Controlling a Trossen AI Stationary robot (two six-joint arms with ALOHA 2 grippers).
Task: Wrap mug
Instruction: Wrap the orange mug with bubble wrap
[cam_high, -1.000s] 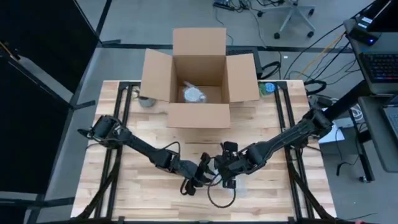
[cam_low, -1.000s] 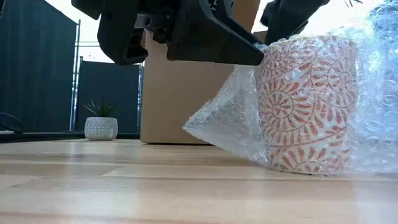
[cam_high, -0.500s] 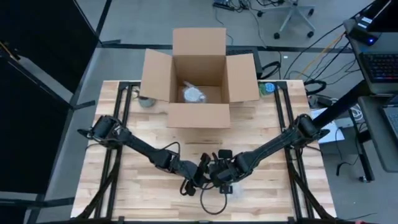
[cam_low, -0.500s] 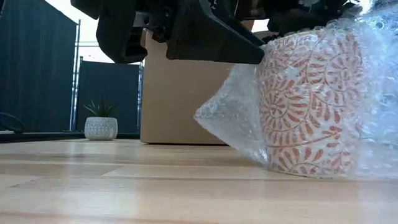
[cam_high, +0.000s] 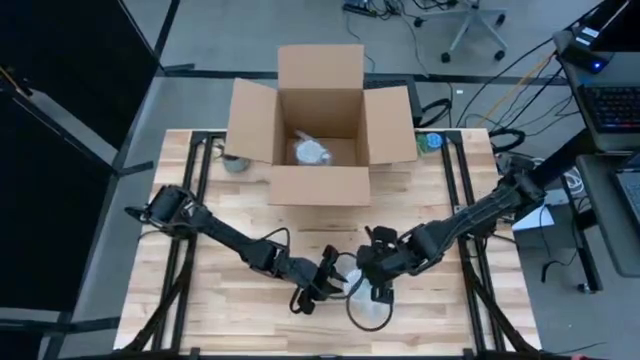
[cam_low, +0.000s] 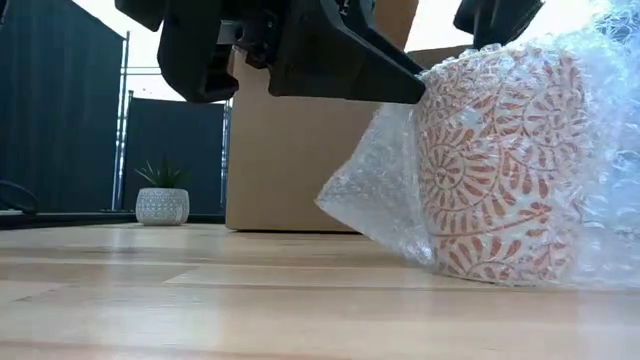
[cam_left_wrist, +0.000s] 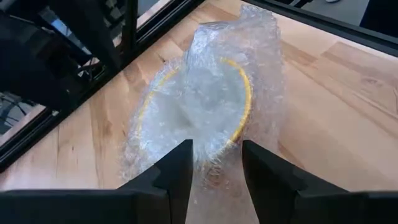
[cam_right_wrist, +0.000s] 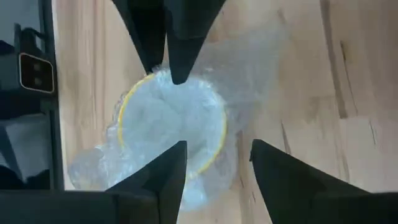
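We had the mug with the orange-red leaf pattern (cam_low: 497, 165) standing upright on the pale wooden plank table (cam_high: 240, 290), towards the front edge and well short of the open brown cardboard box (cam_high: 319, 130), with the clear bubble wrap sheet (cam_low: 372, 195) draped over its mouth and down its sides.

Our left gripper (cam_left_wrist: 213, 163) held on at the rim, its two fingers closed on a fold of wrap against the mug's yellow edge, pinning it just as it had half a second earlier.

The change came on the other side. Our right gripper (cam_right_wrist: 212, 158), which half a second ago sat pressed in over the mug beside the left one, had pulled back to the right and lifted, and now hung above the mouth with its fingers spread and nothing between them.

In the low view the wrap stayed folded over the top once released, so we judged that fold had taken. A loose flap stuck out at the base, and the bottom looked unwrapped.
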